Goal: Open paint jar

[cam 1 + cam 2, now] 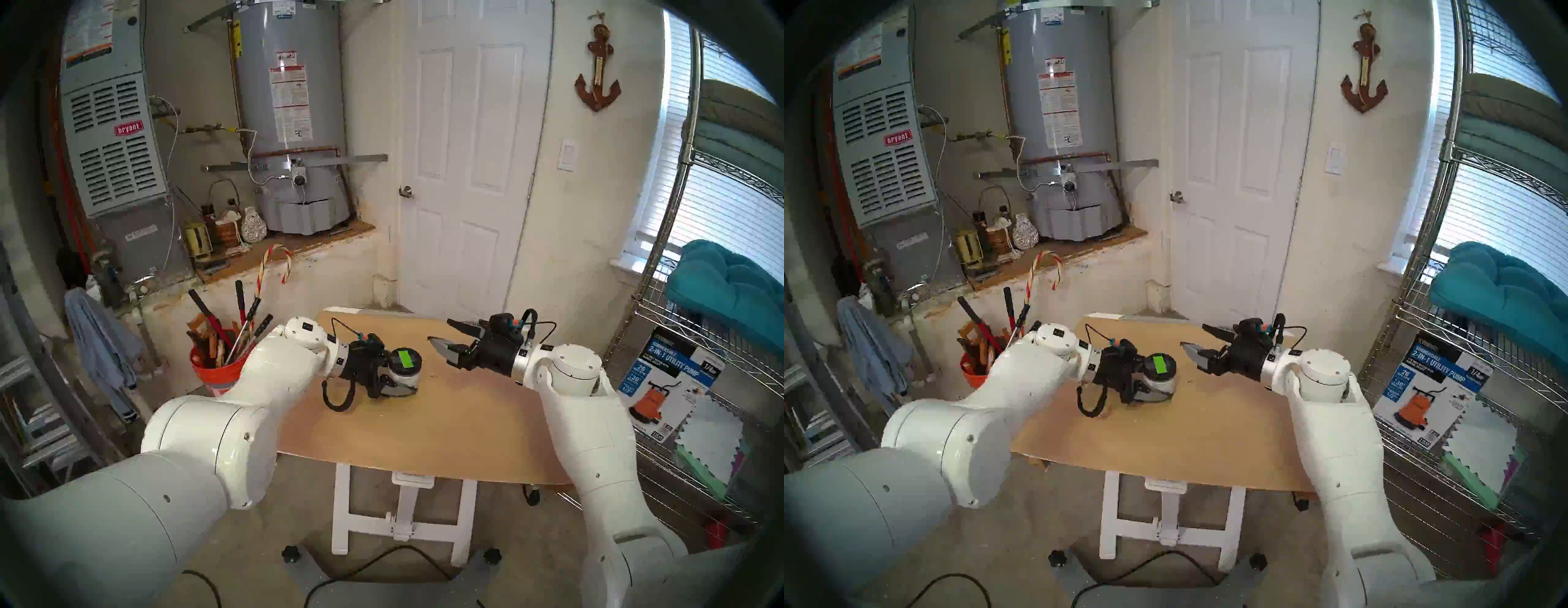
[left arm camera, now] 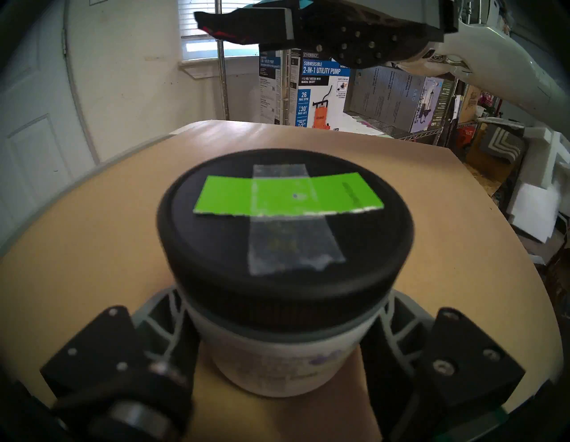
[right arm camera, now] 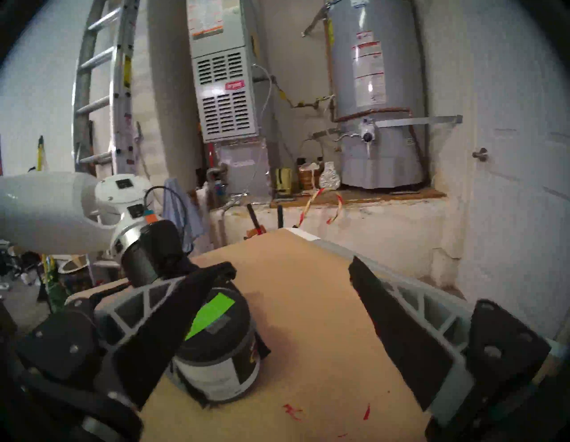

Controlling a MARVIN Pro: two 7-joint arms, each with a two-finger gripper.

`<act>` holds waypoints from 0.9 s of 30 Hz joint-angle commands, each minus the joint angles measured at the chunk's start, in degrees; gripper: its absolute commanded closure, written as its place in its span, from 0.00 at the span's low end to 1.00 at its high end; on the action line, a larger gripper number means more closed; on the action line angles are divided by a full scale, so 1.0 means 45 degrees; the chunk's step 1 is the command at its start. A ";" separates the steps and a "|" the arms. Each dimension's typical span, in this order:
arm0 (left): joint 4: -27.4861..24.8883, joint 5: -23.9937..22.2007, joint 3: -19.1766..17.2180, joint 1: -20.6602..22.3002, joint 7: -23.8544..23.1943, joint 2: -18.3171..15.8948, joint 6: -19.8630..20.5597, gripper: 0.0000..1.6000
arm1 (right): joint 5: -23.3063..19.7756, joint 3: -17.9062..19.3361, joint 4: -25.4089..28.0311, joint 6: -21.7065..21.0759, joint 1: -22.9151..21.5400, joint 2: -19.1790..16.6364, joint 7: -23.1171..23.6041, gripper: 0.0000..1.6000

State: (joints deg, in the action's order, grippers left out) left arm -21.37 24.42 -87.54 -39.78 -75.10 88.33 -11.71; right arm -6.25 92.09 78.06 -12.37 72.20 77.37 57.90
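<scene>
At frame centre, the left hand point(image 1: 396, 382) is clamped around the paint jar point(image 1: 405, 373) on the surface point(image 1: 445, 429); right of it, the right hand point(image 1: 445, 337) hovers, fingers apart.

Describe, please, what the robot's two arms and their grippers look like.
Both arms have glossy white rounded shells with small black screws and silver wrist rings. The left gripper and right gripper have black bodies with orange and teal connectors and looping black cables. Their fingers are grey ribbed trusses faced with black pads.
</scene>
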 commanded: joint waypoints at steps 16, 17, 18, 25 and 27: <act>-0.0144 -0.0001 -0.0147 0.0381 0.0002 0.0036 0.0003 1.00 | 0.0696 -0.0686 0.2109 -0.0536 0.0839 0.0160 -0.0071 0.00; -0.0143 0.0007 -0.0155 0.0381 0.0000 0.0038 0.0003 1.00 | 0.0717 -0.0726 0.2151 -0.0651 0.0855 0.0168 -0.0050 0.00; -0.0143 0.0012 -0.0160 0.0381 0.0000 0.0039 0.0002 1.00 | 0.0714 -0.0747 0.2176 -0.0677 0.0881 0.0188 -0.0037 0.00; -0.0144 0.0048 -0.0197 0.0380 -0.0007 0.0046 -0.0001 1.00 | 0.0629 -0.0884 0.2483 -0.0995 0.1183 0.0387 -0.0031 0.00; -0.0142 0.0058 -0.0208 0.0381 -0.0009 0.0049 -0.0002 1.00 | 0.0708 -0.0967 0.2481 -0.0932 0.1255 0.0439 -0.0114 0.00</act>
State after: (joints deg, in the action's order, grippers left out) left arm -21.33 24.99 -88.16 -39.77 -75.21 88.45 -11.77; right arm -2.63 88.47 87.01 -16.66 77.43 77.93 57.52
